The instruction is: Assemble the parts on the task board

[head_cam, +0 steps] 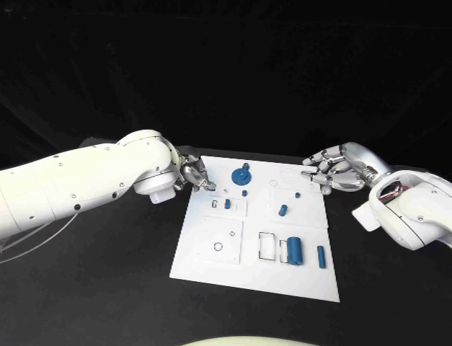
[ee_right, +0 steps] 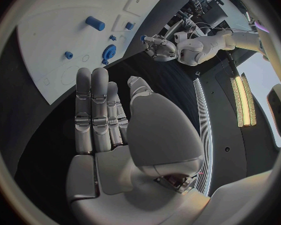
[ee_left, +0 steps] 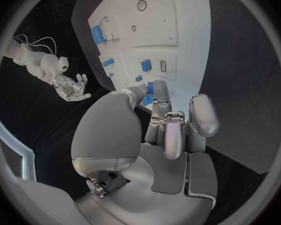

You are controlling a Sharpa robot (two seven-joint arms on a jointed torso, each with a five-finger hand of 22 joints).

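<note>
Hovering over the black table (head_cam: 101, 288), I keep both silver hands at the far corners of the flat white task board (head_cam: 210, 263), only the left one holding a small blue piece. Nearest me on that board, a large blue cylinder (head_cam: 294, 250) stands beside a slimmer blue peg (head_cam: 321, 256) near the board's right edge. Farther up, a small blue peg (head_cam: 283, 210) lies mid-board, with another short blue piece (head_cam: 228, 204) set in a recessed block to its left. At the far end sits a round blue gear-like part (head_cam: 241, 174). My left hand (head_cam: 194, 174) reaches the far left corner, fingers closed on the piece, fingertips just beside that gear. My right hand (head_cam: 333, 171) hangs off the far right corner, fingers spread, touching nothing.
</note>
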